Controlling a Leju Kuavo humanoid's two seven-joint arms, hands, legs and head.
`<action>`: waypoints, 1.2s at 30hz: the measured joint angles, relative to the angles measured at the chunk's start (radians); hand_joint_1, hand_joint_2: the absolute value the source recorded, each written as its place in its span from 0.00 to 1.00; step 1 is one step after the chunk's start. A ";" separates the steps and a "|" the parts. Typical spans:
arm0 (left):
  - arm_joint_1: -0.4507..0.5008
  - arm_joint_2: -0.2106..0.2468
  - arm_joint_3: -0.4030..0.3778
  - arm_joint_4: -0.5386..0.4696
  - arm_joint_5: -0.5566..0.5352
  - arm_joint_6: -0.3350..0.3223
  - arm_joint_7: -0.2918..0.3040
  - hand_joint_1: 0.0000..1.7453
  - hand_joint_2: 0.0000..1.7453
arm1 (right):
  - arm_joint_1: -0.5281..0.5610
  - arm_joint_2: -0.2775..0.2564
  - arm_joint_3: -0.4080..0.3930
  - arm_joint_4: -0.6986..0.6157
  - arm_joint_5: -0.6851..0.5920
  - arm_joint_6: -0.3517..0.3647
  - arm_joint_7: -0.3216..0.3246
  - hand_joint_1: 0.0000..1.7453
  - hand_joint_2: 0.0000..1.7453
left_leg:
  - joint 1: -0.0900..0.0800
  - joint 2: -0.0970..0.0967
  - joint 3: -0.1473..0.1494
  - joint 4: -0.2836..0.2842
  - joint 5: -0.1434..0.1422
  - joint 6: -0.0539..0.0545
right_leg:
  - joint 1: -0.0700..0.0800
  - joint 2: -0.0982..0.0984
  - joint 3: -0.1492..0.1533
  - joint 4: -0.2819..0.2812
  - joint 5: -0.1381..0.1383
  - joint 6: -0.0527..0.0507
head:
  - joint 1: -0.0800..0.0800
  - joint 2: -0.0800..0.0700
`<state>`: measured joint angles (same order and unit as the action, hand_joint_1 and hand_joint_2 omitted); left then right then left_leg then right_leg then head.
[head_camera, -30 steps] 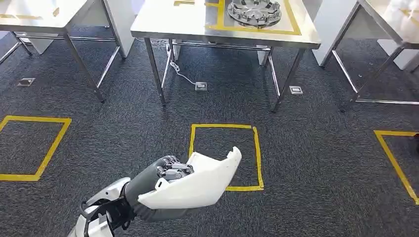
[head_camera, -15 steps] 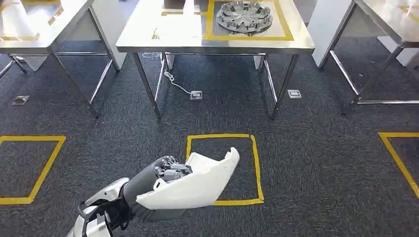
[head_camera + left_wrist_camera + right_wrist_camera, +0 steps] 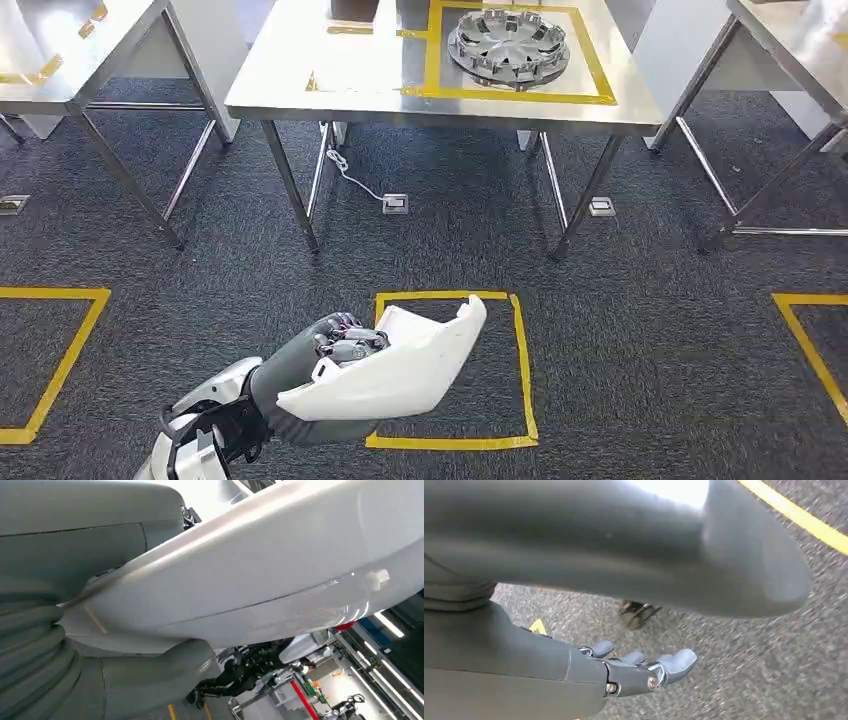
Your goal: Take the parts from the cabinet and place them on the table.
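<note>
My left hand (image 3: 338, 346) grips a large white curved shell part (image 3: 392, 372) at waist height above the dark carpet. In the left wrist view the white part (image 3: 260, 575) lies across my palm, the grey thumb (image 3: 150, 680) pressed under it. Ahead stands a steel table (image 3: 330, 85) marked with yellow tape; a silver wheel cover (image 3: 508, 42) lies inside the right-hand taped rectangle. My right hand (image 3: 639, 670) hangs over the carpet with its fingers stretched out, holding nothing.
A yellow taped square (image 3: 450, 365) marks the floor just beyond the held part. More steel tables stand at the left (image 3: 90, 50) and at the right (image 3: 790, 50). A cable and floor sockets (image 3: 395, 203) lie under the middle table.
The whole picture has shifted: the camera moved, so the table and floor markings sit lower in view. My left hand keeps the white part in the same pose.
</note>
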<state>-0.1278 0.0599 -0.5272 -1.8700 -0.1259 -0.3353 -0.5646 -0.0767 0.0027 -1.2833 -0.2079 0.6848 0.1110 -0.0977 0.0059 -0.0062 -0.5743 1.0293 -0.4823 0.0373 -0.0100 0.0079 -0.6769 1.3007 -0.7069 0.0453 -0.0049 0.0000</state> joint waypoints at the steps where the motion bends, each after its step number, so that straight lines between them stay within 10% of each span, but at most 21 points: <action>1: 0.000 0.000 0.000 0.000 0.000 0.001 0.003 1.00 1.00 | 0.000 0.000 0.000 0.000 0.004 0.000 0.002 0.00 0.00 | 0.000 -0.001 0.020 0.000 -0.015 -0.003 | -0.001 -0.001 -0.010 -0.028 -0.003 0.001 | 0.001 0.000; 3: -0.001 0.000 0.000 -0.001 0.000 0.006 0.008 1.00 1.00 | 0.000 0.000 0.001 0.000 0.008 0.002 0.003 0.00 0.00 | 0.000 -0.001 0.063 0.000 -0.046 -0.008 | -0.001 -0.003 0.000 -0.149 0.105 -0.003 | 0.003 0.000; 5: -0.004 0.000 0.000 -0.001 0.000 0.011 0.011 1.00 1.00 | 0.004 0.000 0.002 0.000 0.013 0.004 0.005 0.00 0.00 | -0.004 0.000 0.091 0.009 -0.075 -0.015 | 0.001 -0.010 -0.002 -0.266 0.284 -0.015 | 0.006 0.000; 9: -0.007 0.000 0.000 -0.011 -0.002 0.019 0.013 1.00 1.00 | 0.000 0.000 0.010 0.000 0.014 0.005 0.006 0.00 0.00 | -0.007 -0.004 0.111 0.028 -0.086 -0.040 | 0.003 -0.006 0.037 -0.262 0.277 -0.046 | 0.006 0.000; 11: -0.010 0.001 0.000 -0.012 -0.002 0.020 0.012 1.00 1.00 | -0.002 0.000 0.013 0.000 0.014 0.006 0.007 0.00 0.00 | -0.004 -0.002 0.057 0.132 -0.076 -0.048 | 0.002 -0.006 0.062 -0.270 0.262 -0.061 | 0.003 0.000; 13: -0.008 0.002 0.000 -0.012 -0.002 0.021 0.012 1.00 1.00 | -0.003 0.000 0.019 0.000 0.017 0.006 0.007 0.00 0.00 | -0.003 -0.002 -0.039 0.258 -0.136 -0.053 | 0.002 -0.006 0.078 -0.270 0.245 -0.065 | 0.002 0.000; 16: -0.007 0.005 0.000 -0.012 -0.002 0.023 0.014 1.00 1.00 | -0.002 0.000 0.021 0.000 0.019 0.006 0.008 0.00 0.00 | -0.003 -0.001 -0.105 0.272 -0.203 -0.057 | 0.002 -0.003 0.116 -0.270 0.212 -0.064 | 0.000 0.000; 18: -0.007 0.007 0.000 -0.012 -0.002 0.026 0.015 1.00 1.00 | -0.002 0.000 0.023 0.000 0.019 0.008 0.008 0.00 0.00 | -0.003 -0.001 -0.088 0.154 -0.109 -0.054 | 0.002 -0.001 0.149 -0.269 0.187 -0.061 | -0.001 0.000; 20: -0.006 0.012 0.000 -0.011 -0.002 0.026 0.015 1.00 1.00 | -0.004 0.000 0.024 0.000 0.019 0.011 0.008 0.00 0.00 | -0.005 0.001 -0.086 0.028 0.048 -0.043 | 0.007 -0.001 0.168 -0.259 0.162 -0.051 | -0.003 0.000; 24: -0.010 0.014 0.000 -0.013 -0.003 0.027 0.016 1.00 1.00 | -0.005 0.000 0.024 0.000 0.017 0.017 0.007 0.00 0.00 | -0.002 -0.004 -0.059 0.030 0.027 -0.013 | 0.011 0.002 0.185 -0.262 0.149 -0.026 | -0.002 0.000; 26: -0.011 0.016 0.000 -0.012 -0.003 0.027 0.015 1.00 1.00 | -0.012 0.000 0.024 0.000 0.018 0.022 0.005 0.00 0.00 | 0.000 -0.002 -0.036 0.020 0.016 -0.002 | 0.006 -0.002 0.150 -0.191 0.148 -0.017 | 0.003 0.000; 30: -0.012 0.022 0.000 -0.009 -0.001 0.035 0.008 1.00 1.00 | -0.007 0.000 0.025 0.000 0.024 0.023 0.001 0.00 0.00 | 0.000 -0.003 -0.004 0.018 -0.019 0.001 | 0.003 -0.003 -0.030 0.029 0.055 -0.005 | 0.007 0.000; 32: -0.011 0.027 0.000 -0.009 -0.001 0.042 0.006 1.00 1.00 | -0.005 0.000 0.025 0.000 0.025 0.024 -0.001 0.00 0.00 | 0.000 -0.005 0.024 0.018 -0.039 -0.002 | 0.003 -0.003 -0.041 -0.021 0.083 -0.007 | 0.008 0.000; 35: -0.012 0.036 0.000 -0.008 -0.001 0.049 0.002 1.00 1.00 | -0.002 0.000 0.025 0.000 0.028 0.024 -0.003 0.00 0.00 | -0.001 -0.003 0.064 0.016 -0.075 -0.009 | 0.011 -0.006 0.006 -0.252 0.299 -0.031 | 0.013 0.000; 36: -0.009 0.038 -0.001 -0.006 -0.001 0.050 0.001 1.00 1.00 | -0.001 0.000 0.025 0.000 0.029 0.024 -0.004 0.00 0.00 | -0.005 -0.006 0.074 0.016 -0.086 -0.017 | 0.016 -0.007 0.007 -0.256 0.278 -0.029 | 0.014 0.000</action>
<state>-0.1365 0.0984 -0.5280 -1.8757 -0.1267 -0.2850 -0.5635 -0.0778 0.0031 -1.2585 -0.2079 0.7134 0.1350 -0.1015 0.0012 -0.0126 -0.4999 1.0454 -0.5682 0.0208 0.0063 0.0013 -0.6698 1.0450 -0.4293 0.0163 0.0091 0.0000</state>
